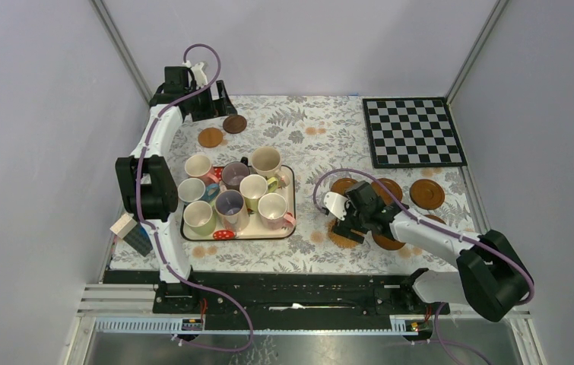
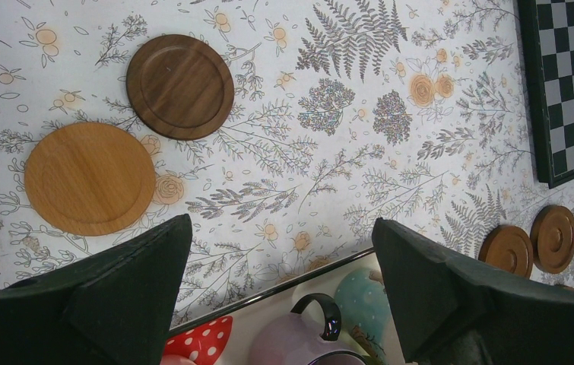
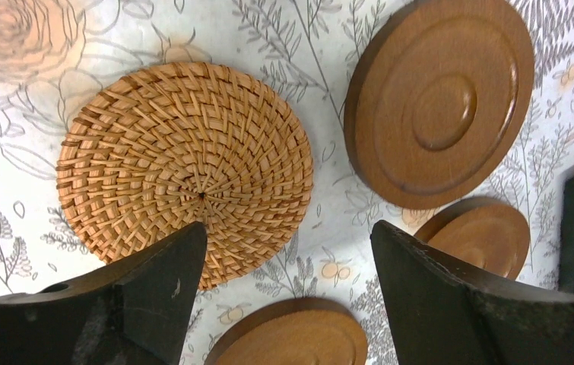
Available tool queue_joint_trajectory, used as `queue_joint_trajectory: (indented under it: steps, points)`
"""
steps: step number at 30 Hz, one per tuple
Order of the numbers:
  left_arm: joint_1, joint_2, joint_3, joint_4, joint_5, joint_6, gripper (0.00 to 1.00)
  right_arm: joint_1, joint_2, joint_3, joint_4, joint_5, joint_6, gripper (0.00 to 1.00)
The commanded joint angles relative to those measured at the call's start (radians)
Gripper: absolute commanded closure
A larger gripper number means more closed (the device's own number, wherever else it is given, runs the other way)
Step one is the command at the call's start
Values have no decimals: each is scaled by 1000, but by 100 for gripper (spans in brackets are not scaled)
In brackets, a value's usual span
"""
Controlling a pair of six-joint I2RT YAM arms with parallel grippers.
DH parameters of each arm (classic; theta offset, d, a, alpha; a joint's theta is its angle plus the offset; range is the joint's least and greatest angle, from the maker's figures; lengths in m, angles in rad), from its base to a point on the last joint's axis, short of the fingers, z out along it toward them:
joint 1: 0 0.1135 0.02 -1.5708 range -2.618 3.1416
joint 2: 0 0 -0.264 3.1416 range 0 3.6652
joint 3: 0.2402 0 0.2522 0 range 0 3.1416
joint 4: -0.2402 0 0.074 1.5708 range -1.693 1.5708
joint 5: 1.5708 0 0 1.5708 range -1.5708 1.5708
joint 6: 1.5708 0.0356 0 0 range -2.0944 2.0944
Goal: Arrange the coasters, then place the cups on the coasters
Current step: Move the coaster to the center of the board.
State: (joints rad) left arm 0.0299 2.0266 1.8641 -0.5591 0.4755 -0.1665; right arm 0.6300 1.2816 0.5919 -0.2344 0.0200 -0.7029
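Top external view: eight mugs packed in one tray, coasters in two groups

The rectangular cream tray has a dark rim and a red strawberry print. It sits on the left of the fern-print tablecloth. All eight ceramic mugs stand upright in it, mouths up and crowded together. Their glazes are cream, green and purple, one has a pink handle, and a white mug has a blue handle. None of them stands on a coaster.

The coasters all lie flat on the cloth. Beyond the tray, at the far left, a light wood coaster with a pale, smooth grain lies just beside a dark wood coaster with a shallow raised lip.

The others are gathered on the right, in front of the checkerboard mat. One is a woven coaster, a round of tan fibre plaited outward from its centre. Near it is a ringed coaster of mid-brown wood turned in concentric ridges, with more brown wooden discs around them.

The left gripper hangs over the cloth at the far left, near the two far coasters, its jaws spread wide and holding nothing. The right gripper is at the near edge of the woven coaster, also spread wide with nothing held. Whether its finger touches the weave cannot be told.
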Motion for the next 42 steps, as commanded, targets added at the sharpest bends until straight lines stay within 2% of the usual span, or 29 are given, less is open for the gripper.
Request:
queue_joint_trajectory:
  steps: [1, 6, 11, 19, 23, 27, 30, 34, 37, 39, 42]
  points:
    - [-6, -13, 29, 25, 25, -10, 1, 7, -40, -53, -128, 53, -15, 13]
    - [-8, -4, 35, 24, 20, -10, 1, 7, -49, -42, -136, 69, 10, 12]
    - [-8, 14, 61, 23, -11, -5, 1, 8, -38, 41, -128, 62, 57, 11]
    - [-10, 144, 227, -16, -244, 36, 1, 8, -35, 202, -127, 9, 148, 8]
    - [-9, 220, 289, -15, -301, 71, 2, 6, 3, 302, -144, 2, 207, 8]
    - [-1, 227, 255, -11, -194, 100, 4, -4, 86, 429, -160, -16, 285, 8]
    - [0, 192, 195, 2, -117, 133, 5, -46, 190, 554, -178, -103, 351, 9]
    - [3, 138, 154, -13, -50, 187, 4, -117, 380, 780, -328, -266, 358, 13]
    - [17, 146, 189, -47, -76, 171, 4, -147, 472, 870, -365, -393, 309, 15]
    - [21, 182, 229, -66, -97, 156, 5, -148, 521, 908, -350, -416, 301, 16]
    - [21, 230, 257, -12, -128, 117, 6, -150, 601, 993, -356, -416, 324, 17]
